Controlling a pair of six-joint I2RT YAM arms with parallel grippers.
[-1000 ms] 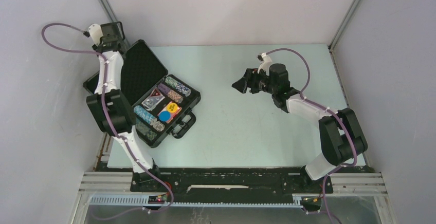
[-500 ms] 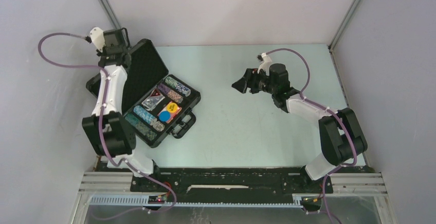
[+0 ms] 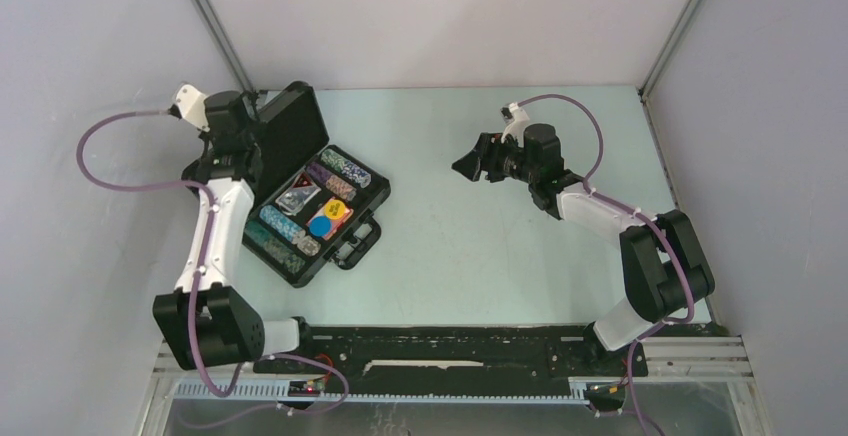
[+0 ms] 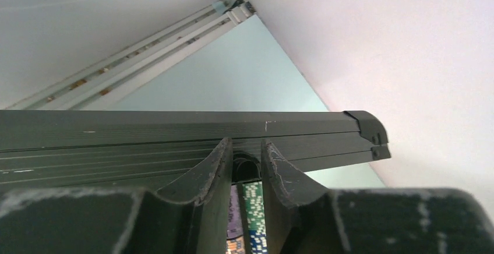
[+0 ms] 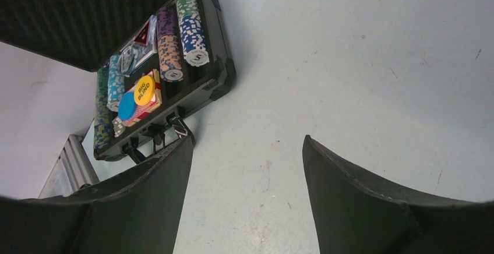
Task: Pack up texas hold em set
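Two hands, left hand (image 4: pixel 246 149) narrow at lid (image 4: pixel 175 129), right hand (image 5: pixel 247 143) wide

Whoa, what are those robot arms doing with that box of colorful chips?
They are packing up. The left gripper is at the edge of the black case's lid, which stands tipped partway up. The chips lie in rows inside the case. The right gripper hangs open and empty above the table, off to the side.
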